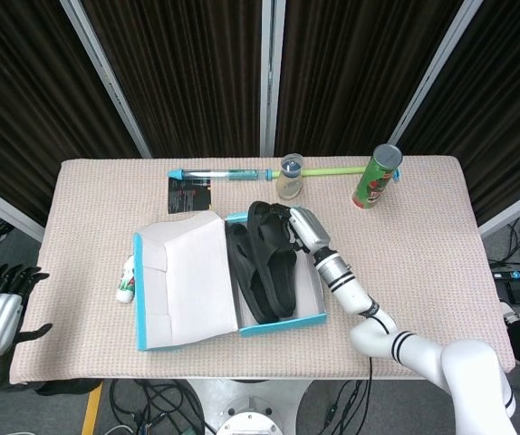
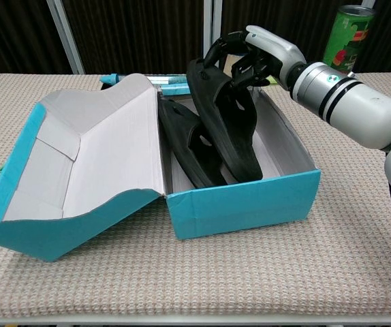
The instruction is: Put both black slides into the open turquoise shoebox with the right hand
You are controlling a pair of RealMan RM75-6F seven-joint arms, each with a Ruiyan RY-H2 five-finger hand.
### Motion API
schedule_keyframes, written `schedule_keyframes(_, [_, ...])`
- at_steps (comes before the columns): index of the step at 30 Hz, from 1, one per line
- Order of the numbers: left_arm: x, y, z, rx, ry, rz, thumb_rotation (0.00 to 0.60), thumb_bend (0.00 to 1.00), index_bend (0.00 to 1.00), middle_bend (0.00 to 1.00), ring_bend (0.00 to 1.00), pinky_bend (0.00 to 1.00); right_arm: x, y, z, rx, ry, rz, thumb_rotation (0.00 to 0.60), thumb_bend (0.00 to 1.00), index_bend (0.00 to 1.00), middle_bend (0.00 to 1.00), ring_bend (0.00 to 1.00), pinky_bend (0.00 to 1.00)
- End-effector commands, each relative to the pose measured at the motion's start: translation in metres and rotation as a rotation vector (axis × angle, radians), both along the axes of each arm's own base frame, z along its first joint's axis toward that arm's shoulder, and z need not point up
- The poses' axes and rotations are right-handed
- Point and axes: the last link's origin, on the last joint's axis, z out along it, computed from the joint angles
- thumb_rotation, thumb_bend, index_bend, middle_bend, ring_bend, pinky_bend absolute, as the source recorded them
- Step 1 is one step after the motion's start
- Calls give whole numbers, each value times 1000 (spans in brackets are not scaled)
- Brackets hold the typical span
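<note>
Head view: a beige woven tabletop [image 1: 423, 263] stands before dark curtains [image 1: 197, 72]. At seven o'clock the left hand [image 1: 2, 304] hangs off-table, fingers apart, holding nothing. At center the turquoise shoebox [image 1: 283, 324] holds both black slides [image 1: 264, 267], long axes running six to twelve. The right hand [image 2: 257, 58] grips the tilted one's far end. At one o'clock stands a green can [image 1: 375, 177].

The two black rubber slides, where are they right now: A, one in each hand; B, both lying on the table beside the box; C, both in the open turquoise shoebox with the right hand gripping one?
C: both black rubber slides stand in the open turquoise shoebox, and the right hand grips the upper end of one.
</note>
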Motion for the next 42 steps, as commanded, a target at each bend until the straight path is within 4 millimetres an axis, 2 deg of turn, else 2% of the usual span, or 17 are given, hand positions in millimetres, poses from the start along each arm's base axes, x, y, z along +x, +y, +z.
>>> schedule_keyframes(1, [0, 0, 0, 0, -1, 0, 600, 0, 224, 141, 83, 55, 0, 1, -4, 5, 12, 3, 600, 124, 436, 389, 742, 975])
schedule_keyframes(11, [0, 2, -1, -7, -2, -6, 600, 0, 224, 142, 82, 55, -5, 3, -8, 42, 33, -23, 600, 131, 387, 362, 729, 974])
schedule_keyframes(16, [0, 3, -2, -7, -3, -7, 600, 0, 224, 141, 83, 55, -9, 6, -8, 63, 64, -41, 600, 125, 321, 316, 710, 968])
schedule_keyframes(18, [0, 2, -2, -9, -3, -6, 600, 0, 224, 142, 83, 55, -10, 7, -8, 77, 90, -42, 600, 122, 278, 285, 697, 964])
schedule_keyframes(20, [0, 2, -3, -9, -4, -5, 600, 0, 224, 141, 83, 55, -12, 9, -8, 87, 117, -40, 600, 119, 184, 219, 670, 947])
schedule_keyframes(22, [0, 2, -2, -7, -6, -6, 600, 0, 224, 142, 83, 55, -14, 11, -6, 101, 148, -36, 600, 114, 54, 122, 632, 912])
schedule_keyframes(24, [-1, 2, -2, -6, -6, -6, 600, 0, 224, 142, 83, 55, -13, 12, -3, 97, 168, -25, 600, 97, 1, 47, 607, 894])
schedule_keyframes(27, [-1, 3, -2, -6, -7, -8, 600, 0, 224, 142, 83, 55, -12, 16, 2, 100, 179, -14, 600, 71, 0, 0, 581, 892])
schedule_keyframes(32, [0, 3, -2, -4, -6, -13, 600, 0, 224, 141, 82, 55, -13, 20, 17, 111, 220, 10, 600, 66, 0, 0, 556, 892])
schedule_keyframes(38, [0, 3, -2, -2, -4, -18, 600, 0, 224, 142, 82, 55, -21, 28, 45, 96, 315, 56, 600, 75, 0, 0, 553, 892])
schedule_keyframes(42, [2, 3, -2, -1, -3, -23, 600, 0, 224, 141, 82, 55, -18, 31, 64, 94, 405, 96, 600, 56, 0, 0, 547, 892])
